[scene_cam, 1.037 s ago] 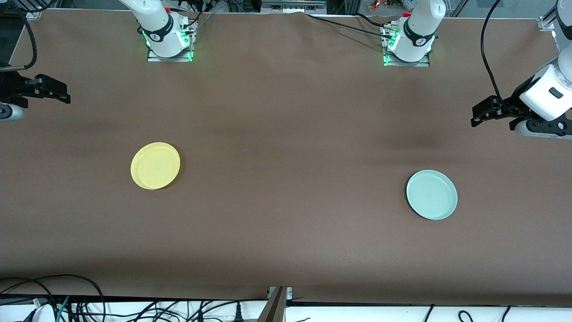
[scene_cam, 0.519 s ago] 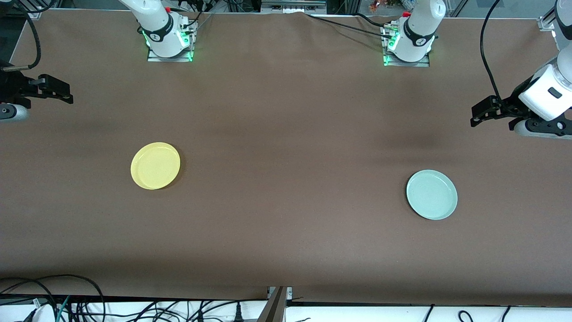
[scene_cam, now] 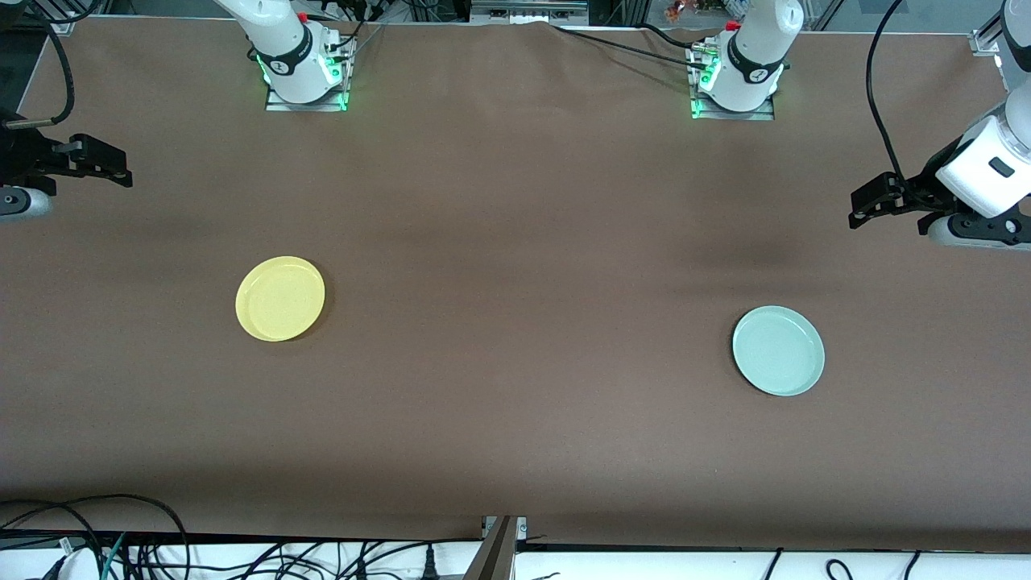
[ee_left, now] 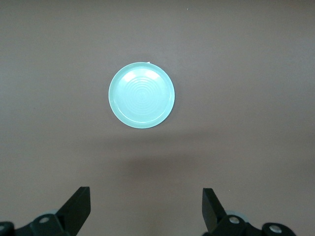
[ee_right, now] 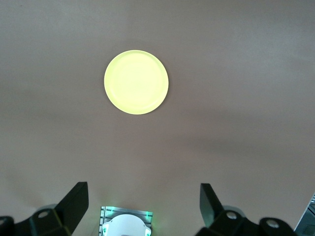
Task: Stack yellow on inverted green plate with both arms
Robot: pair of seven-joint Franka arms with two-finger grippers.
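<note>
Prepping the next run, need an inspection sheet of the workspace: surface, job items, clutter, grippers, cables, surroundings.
Surface: brown cloth-covered table, flat, faint folds.
Job's things: round bright yellow plastic plate, rim up, toward the right arm's end; round pale mint-green plastic plate, rim down, inverted, toward the left arm's end, nearer the front camera. Plates far apart.
Clutter: nothing seen.
Grippers: left gripper open, empty, up over its table end; right gripper open, empty, likewise.
Cables: black cable along the left arm; loose cables below the table edge.
Surroundings: green-lit arm bases.
</note>
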